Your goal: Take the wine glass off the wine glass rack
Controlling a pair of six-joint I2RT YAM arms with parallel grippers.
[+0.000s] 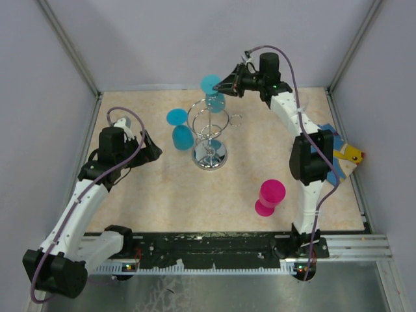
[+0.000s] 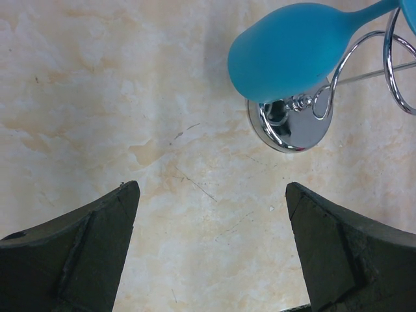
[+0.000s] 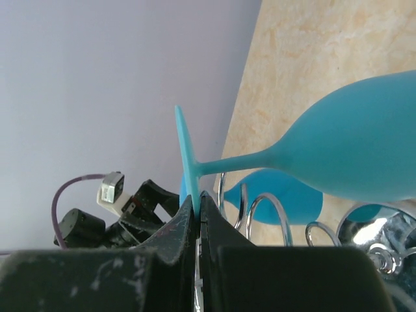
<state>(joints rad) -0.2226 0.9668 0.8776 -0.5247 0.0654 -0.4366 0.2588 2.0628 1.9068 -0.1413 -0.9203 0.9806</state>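
The right claw (image 3: pixel 198 201) is shut tight on the thin round foot of the back blue wine glass (image 3: pixel 364 146). The foot lies about level between the two dark fingers (image 3: pixel 175 240). A thin stem goes from the foot to the fat, smooth bowl. This glass is at the far side of the shiny silver wire wine glass rack (image 1: pixel 209 140). Its stem lies just over the rack's curly loops. I cannot tell if it touches them.

A second blue wine glass (image 1: pixel 182 133) hangs on the left side of the rack. Its stem goes through a wire loop and its bowl points down at the table. The left claw (image 2: pixel 211 188) is open wide. It hangs over bare table, near this second glass but not touching it. The bowl and the rack's round mirror foot are just in front of it.

A pink wine glass (image 1: pixel 268 197) is on the table by the right arm, well apart from the rack. I cannot tell if it stands or lies. A blue and yellow thing (image 1: pixel 344 156) peeks out behind the right arm at the table's edge.

The rack is thin bent wire, bright like a mirror, with a post in the middle. The glasses look smooth and not shiny. The table (image 1: pixel 162 195) is a pale, cloudy stone colour with small scratches. Plain grey walls (image 1: pixel 39 97) stand around it.
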